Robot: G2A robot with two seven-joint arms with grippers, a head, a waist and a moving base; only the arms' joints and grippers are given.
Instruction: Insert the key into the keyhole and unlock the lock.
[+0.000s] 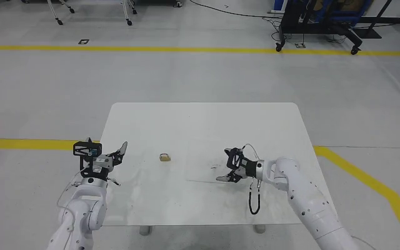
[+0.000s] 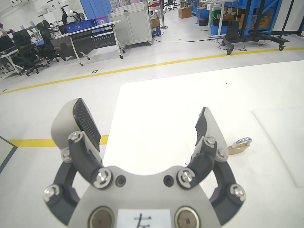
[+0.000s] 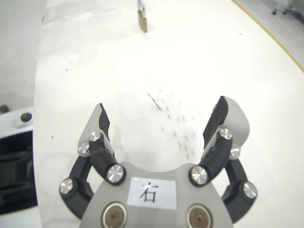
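A small brass padlock [image 1: 165, 157] with a silver shackle stands on the white table [image 1: 200, 122], left of centre. My left gripper [image 1: 119, 155] hovers open at the table's left edge, and its wrist view has the padlock [image 2: 239, 146] off to one side, beyond one finger [image 2: 206, 124]. My right gripper [image 1: 224, 165] is open low over the table, right of the padlock and facing it. A thin dark strip [image 3: 154, 102] lies on the surface just ahead of the right gripper [image 3: 161, 106]; I cannot tell whether it is the key. The padlock [image 3: 142, 20] stands farther off.
A flat pale mat [image 2: 280, 143] lies on the table to the right of the padlock. A black cable loop [image 1: 253, 203] hangs from the right arm near the table's front edge. A yellow floor line runs up to the table's sides; wheeled stands lie well away from the table.
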